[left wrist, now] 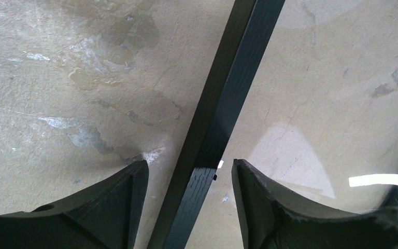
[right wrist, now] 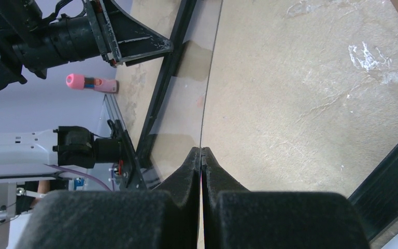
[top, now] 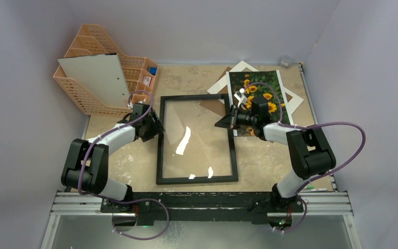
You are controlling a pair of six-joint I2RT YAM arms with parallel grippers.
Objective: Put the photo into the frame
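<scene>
The frame (top: 197, 179), a thin black border, lies flat in the middle of the table. My left gripper (top: 157, 127) is open, its jaws astride the frame's left bar (left wrist: 228, 93) without touching it; in the left wrist view the gripper (left wrist: 189, 166) has one finger on each side of the bar. My right gripper (top: 221, 123) is shut on the right edge of the clear glass pane (top: 197, 140), seen edge-on as a thin line (right wrist: 207, 88) between the closed fingertips (right wrist: 201, 150). The sunflower photo (top: 261, 85) lies at the back right, partly under my right arm.
A white mat board (top: 241, 68) lies under the photo, and a brown backing board (top: 212, 104) shows behind the frame. An orange basket organiser (top: 90, 52) with a white board (top: 96, 78) leaning in it stands at the back left. A pink object (right wrist: 83, 81) lies beyond the table edge.
</scene>
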